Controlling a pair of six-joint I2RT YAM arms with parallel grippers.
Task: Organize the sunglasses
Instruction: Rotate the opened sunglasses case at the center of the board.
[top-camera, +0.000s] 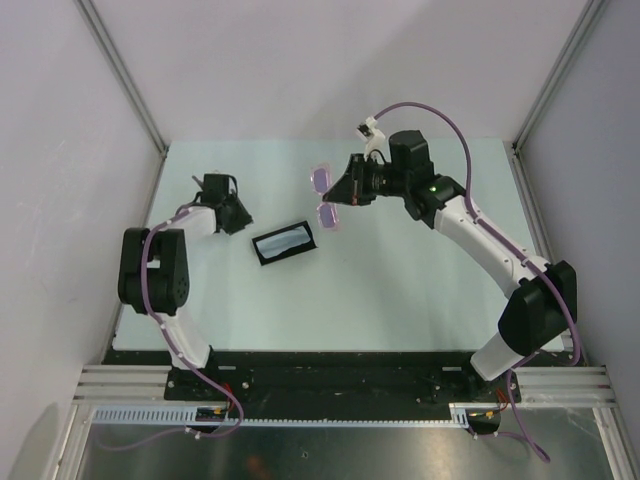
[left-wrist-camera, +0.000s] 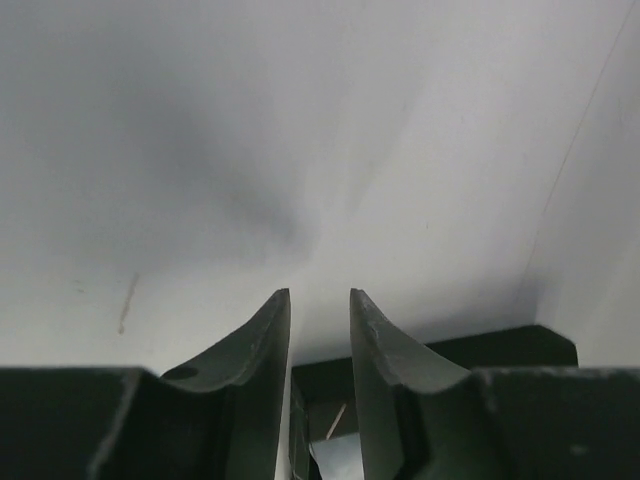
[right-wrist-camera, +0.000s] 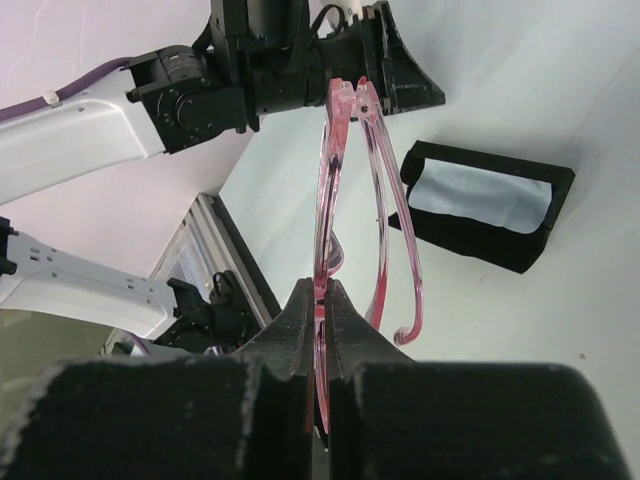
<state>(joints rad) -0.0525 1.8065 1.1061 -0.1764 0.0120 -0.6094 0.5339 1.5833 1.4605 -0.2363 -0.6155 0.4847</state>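
The sunglasses (top-camera: 322, 180), pink-framed with purple lenses, hang in the air above the table's back middle, their arms folded. My right gripper (top-camera: 338, 193) is shut on them; in the right wrist view the fingertips (right-wrist-camera: 321, 290) pinch the pink frame (right-wrist-camera: 323, 200) edge-on. An open black case (top-camera: 285, 243) lies on the table left of centre with a light blue cloth (top-camera: 286, 239) inside it. My left gripper (top-camera: 238, 215) hovers just left of the case. Its fingers (left-wrist-camera: 320, 295) stand a little apart with nothing between them.
The pale green table (top-camera: 400, 300) is walled in by white panels on three sides. The case (right-wrist-camera: 485, 235) and cloth (right-wrist-camera: 480, 195) also show to the right of the glasses in the right wrist view, with the left arm (right-wrist-camera: 100, 125) reaching in from the left.
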